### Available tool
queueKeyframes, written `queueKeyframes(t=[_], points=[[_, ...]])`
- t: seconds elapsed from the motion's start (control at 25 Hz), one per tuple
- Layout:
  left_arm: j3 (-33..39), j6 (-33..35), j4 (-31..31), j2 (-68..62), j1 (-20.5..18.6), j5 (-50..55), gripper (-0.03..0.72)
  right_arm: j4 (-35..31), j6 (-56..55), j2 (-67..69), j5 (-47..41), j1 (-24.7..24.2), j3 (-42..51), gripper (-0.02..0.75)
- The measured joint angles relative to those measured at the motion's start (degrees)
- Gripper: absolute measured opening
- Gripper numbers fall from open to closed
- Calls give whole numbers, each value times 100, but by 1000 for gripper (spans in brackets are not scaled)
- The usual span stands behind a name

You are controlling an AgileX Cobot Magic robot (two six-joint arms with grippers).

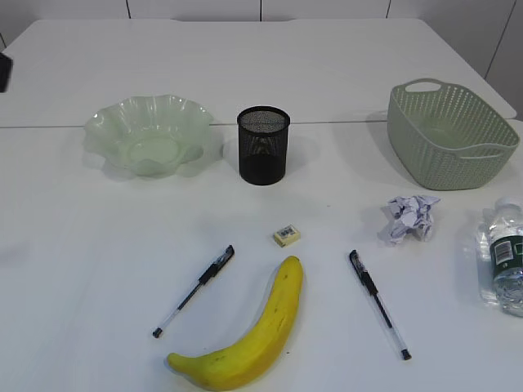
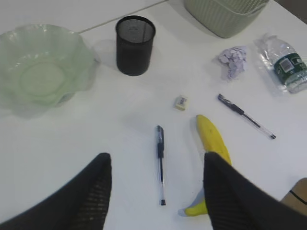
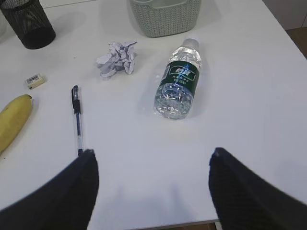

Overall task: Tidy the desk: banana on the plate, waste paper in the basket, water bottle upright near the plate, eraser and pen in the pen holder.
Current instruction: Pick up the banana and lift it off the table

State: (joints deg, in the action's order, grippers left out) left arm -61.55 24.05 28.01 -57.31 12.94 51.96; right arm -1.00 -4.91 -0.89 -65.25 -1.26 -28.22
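Nothing is tidied yet, and the layout shows it: the banana (image 1: 249,336) lies on bare table at the front, well short of the plate (image 1: 148,133) sitting at the back left. Beside the plate stands the pen holder (image 1: 263,144), upright with its mouth open, while two pens, a left pen (image 1: 194,291) and a right pen (image 1: 379,304), flank the banana and the eraser (image 1: 286,235) lies just beyond its tip. The paper (image 1: 411,217) waits near the basket (image 1: 449,133), and the bottle (image 3: 179,83) lies on its side at the right. The left gripper (image 2: 156,165) hangs wide and empty over pen and banana; the right gripper (image 3: 152,165) hovers wide and empty short of the bottle.
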Motion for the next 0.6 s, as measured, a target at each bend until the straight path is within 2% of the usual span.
queueKeyframes(t=[0.28,0.6], points=[[0,-47,-426,-948,1510,-739,433,0,0,19,0,0,-182,534],[0,-209,-626,-2280,2383,-1070,433,-46,0,1159,142,0,-637,533]])
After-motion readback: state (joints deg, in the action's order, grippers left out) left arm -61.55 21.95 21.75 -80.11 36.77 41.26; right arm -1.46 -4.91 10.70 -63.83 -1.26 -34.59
